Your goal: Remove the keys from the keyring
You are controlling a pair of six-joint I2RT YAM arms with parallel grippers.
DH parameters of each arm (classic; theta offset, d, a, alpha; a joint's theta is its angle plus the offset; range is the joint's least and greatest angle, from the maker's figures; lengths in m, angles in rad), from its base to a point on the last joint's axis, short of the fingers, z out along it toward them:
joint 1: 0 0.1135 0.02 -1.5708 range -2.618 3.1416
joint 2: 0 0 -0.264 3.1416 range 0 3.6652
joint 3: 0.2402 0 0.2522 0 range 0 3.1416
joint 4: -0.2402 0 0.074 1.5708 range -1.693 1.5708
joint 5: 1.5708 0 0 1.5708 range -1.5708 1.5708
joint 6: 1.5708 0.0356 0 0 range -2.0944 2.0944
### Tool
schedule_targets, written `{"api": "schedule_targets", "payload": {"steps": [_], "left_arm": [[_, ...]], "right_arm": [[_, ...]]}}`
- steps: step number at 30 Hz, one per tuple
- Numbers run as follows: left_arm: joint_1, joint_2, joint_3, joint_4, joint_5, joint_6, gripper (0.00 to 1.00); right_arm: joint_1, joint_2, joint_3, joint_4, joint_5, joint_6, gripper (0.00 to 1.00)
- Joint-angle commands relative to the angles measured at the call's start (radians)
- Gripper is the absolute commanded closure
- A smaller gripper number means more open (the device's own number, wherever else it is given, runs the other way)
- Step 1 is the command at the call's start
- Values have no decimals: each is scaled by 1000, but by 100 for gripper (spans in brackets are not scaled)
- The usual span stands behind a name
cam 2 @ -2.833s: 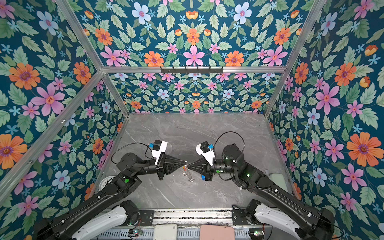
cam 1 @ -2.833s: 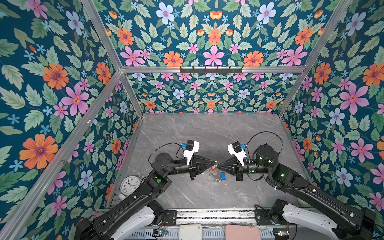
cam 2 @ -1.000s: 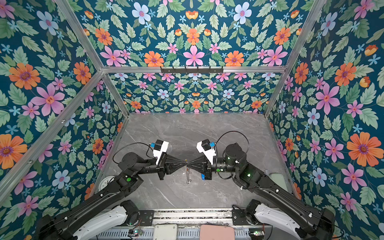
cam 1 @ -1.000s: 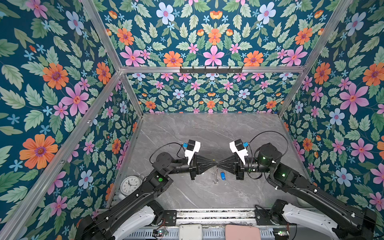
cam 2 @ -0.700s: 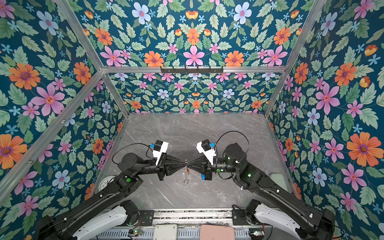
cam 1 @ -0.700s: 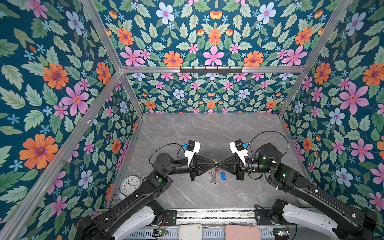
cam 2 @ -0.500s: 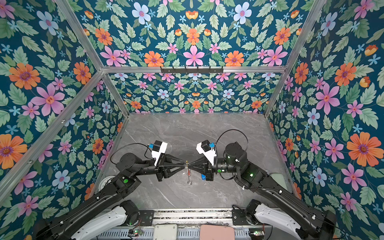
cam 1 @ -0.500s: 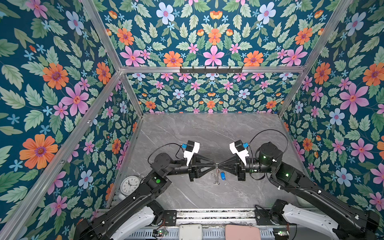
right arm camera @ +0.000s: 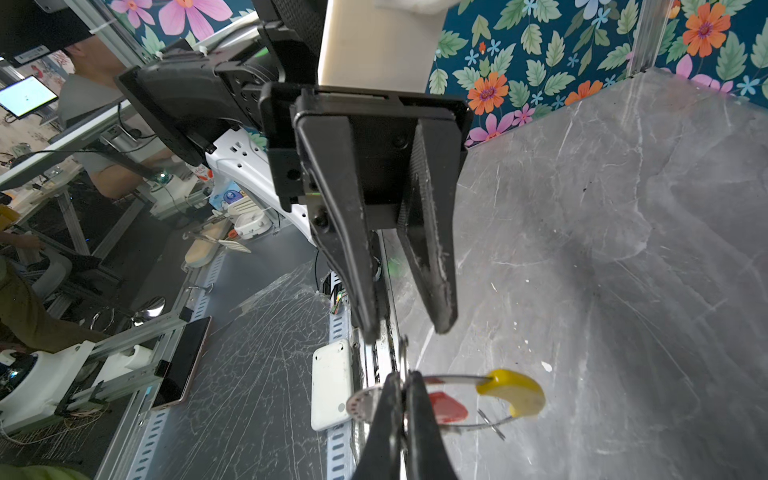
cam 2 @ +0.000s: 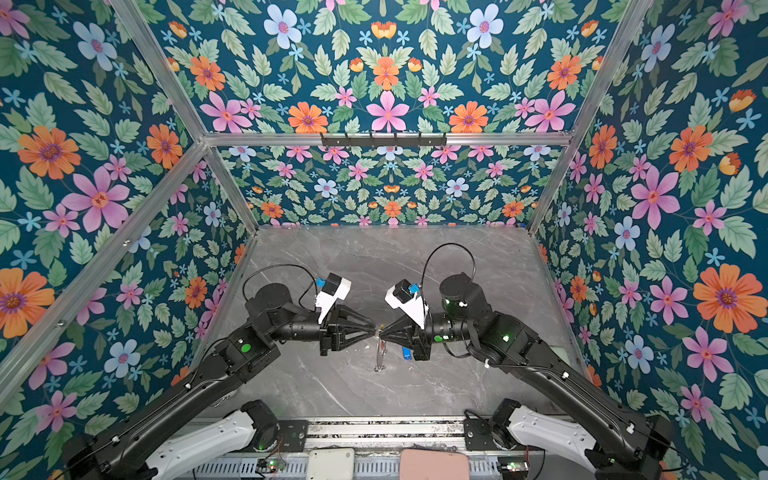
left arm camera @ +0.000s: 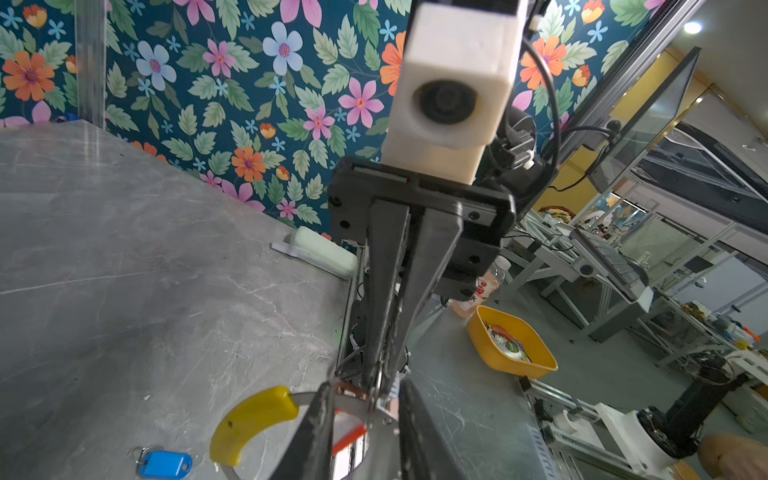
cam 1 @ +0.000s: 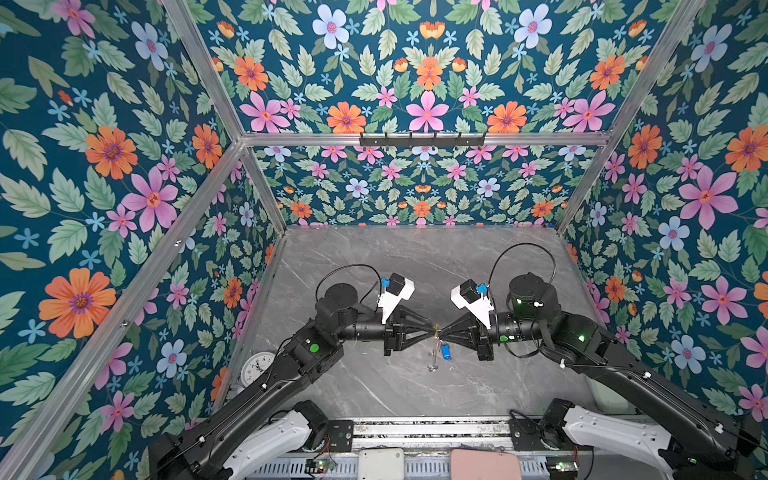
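Both grippers meet tip to tip above the middle of the grey table (cam 1: 374, 386). My right gripper (right arm camera: 402, 380) is shut on the thin grey keyring (right arm camera: 478, 424) at its rim, and the ring hangs edge-on below it in both top views (cam 1: 434, 353) (cam 2: 379, 353). The ring's yellow sleeve (left arm camera: 249, 419) (right arm camera: 513, 392) is off to one side. A key with a red tag (right arm camera: 446, 405) (left arm camera: 349, 432) is on the ring. My left gripper (left arm camera: 365, 388) is open, one finger on each side of the ring. A key with a blue tag (left arm camera: 164, 463) (cam 1: 446, 351) lies loose on the table.
A small round clock (cam 1: 257, 368) lies at the table's left edge. A pale green block (left arm camera: 324, 251) sits at the right edge. A hook rail (cam 1: 422, 139) is on the back wall. A white device (cam 1: 381, 463) and a pink one (cam 1: 484, 465) lie on the front rail.
My left gripper was shut at the ring a second ago and its jaws have since opened. The right gripper has stayed shut with the ring hanging from it.
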Motion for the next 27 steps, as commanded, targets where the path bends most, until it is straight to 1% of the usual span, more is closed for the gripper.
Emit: {"api": "schedule_targets", "payload": {"steps": [1, 7, 11, 24, 27], "left_arm": [[0, 16, 30, -74, 44, 47, 74], [0, 29, 44, -81, 66, 53, 81], [0, 38, 49, -102, 66, 66, 81], [0, 55, 66, -100, 69, 74, 87], [0, 59, 67, -100, 69, 75, 87]], "right_arm": [[1, 10, 23, -50, 6, -35, 100], [1, 29, 51, -78, 22, -41, 100], [1, 31, 58, -79, 35, -41, 100], [1, 54, 81, -103, 34, -50, 100], [1, 61, 84, -110, 35, -53, 100]]}}
